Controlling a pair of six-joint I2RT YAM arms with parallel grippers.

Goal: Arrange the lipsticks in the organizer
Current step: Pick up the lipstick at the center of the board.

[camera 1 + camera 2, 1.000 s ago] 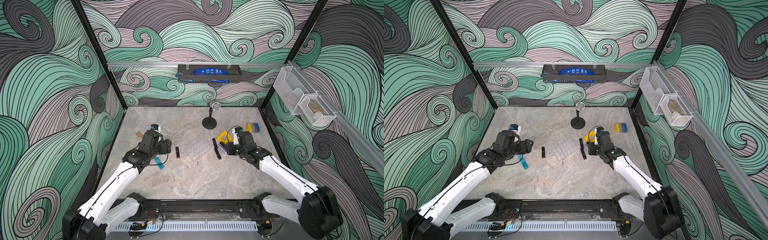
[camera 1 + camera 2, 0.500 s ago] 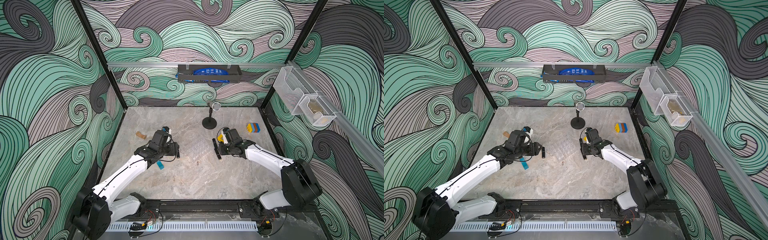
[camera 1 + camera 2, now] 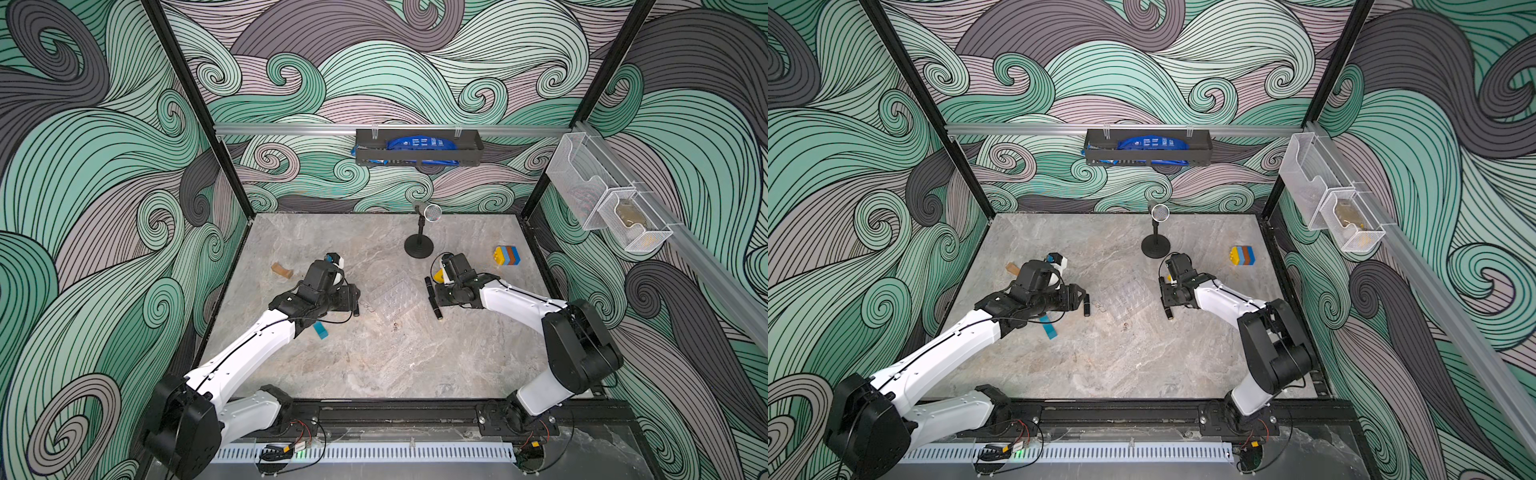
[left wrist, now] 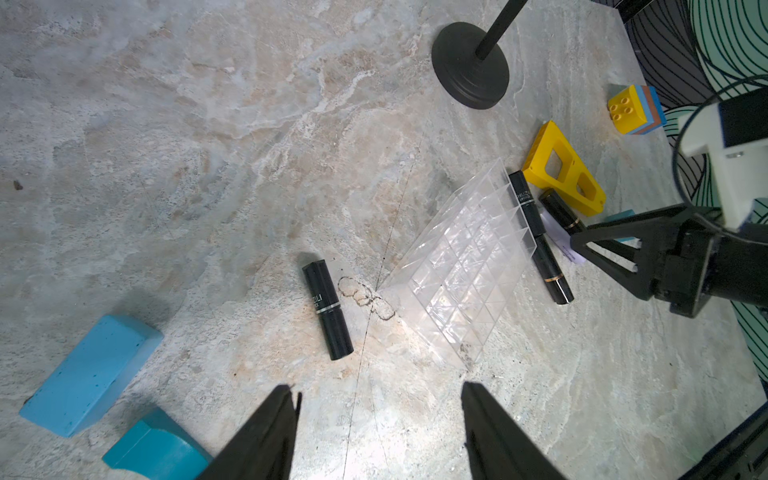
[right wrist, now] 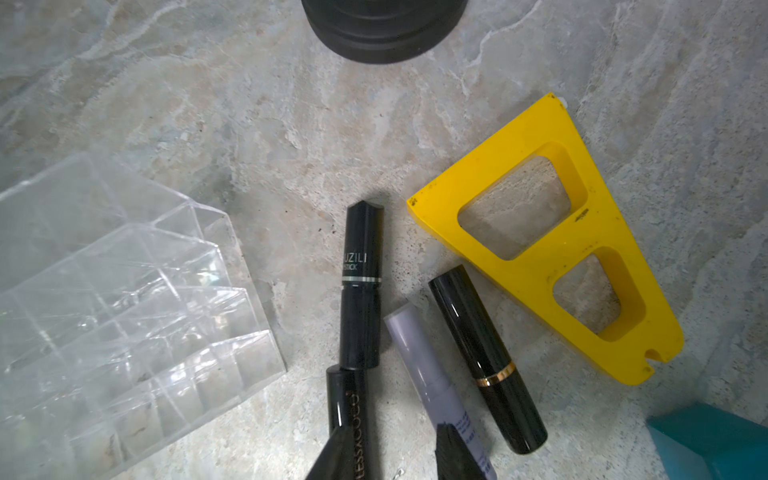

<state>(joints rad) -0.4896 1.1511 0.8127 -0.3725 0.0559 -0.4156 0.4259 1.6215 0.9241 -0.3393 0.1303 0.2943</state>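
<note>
A grey marbled surface (image 3: 374, 374) is seen from above, and two white robot arms reach in from the lower edge of the frame. At the centre of the frame in both top views lies the organizer (image 3: 392, 295), a clear plastic tray of small square cells with no tube in it.

Just left of it lies a lone black lipstick (image 3: 1086, 303). Just right of it lie four more. A silver-banded black tube (image 5: 361, 286) and a lettered black tube (image 5: 353, 411) sit end to end. Beside them are a lilac tube (image 5: 428, 374) and a gold-banded black tube (image 5: 486, 353), next to a yellow triangular frame (image 5: 561, 249).

The left claw (image 4: 376, 388) is wide and empty, aimed toward the lone black lipstick. The right claw (image 5: 390, 432) is narrow, its tips apart, low over the lettered black tube and the lilac tube. It appears to grip neither.

The tubes look light, rigid and glossy, so they are likely to roll or slip. They seem best pinched across the mid-barrel, then stood on end in a cell. The organizer looks light and may slide if nudged.
</note>
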